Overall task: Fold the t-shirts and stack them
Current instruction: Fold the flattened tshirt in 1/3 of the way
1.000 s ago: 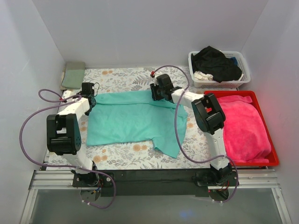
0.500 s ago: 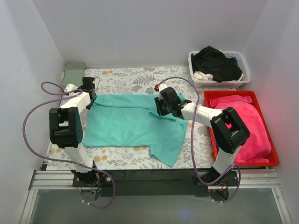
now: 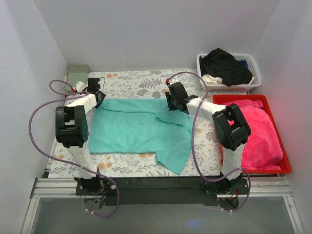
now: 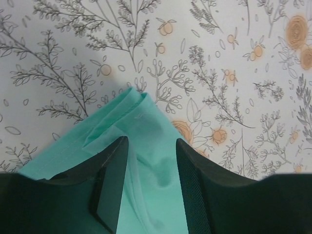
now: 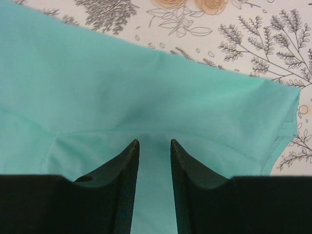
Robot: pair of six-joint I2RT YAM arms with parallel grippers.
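Both pincers are near the teal t-shirt's [image 3: 139, 127] far edge.

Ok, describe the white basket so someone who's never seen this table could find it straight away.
Start at the patterned table cover and go to its far right corner, by the back wall. The white basket sits there, just behind the red tray. It alone has slotted white sides, and black clothing is heaped in it, while the tray holds pink cloth.

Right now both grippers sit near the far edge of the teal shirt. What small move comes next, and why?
Probably close the left gripper. The left gripper straddles a bunched corner of the teal t-shirt with fabric between its fingers; the right gripper is still above the cloth with open jaws, so pinching seems due before any lift.
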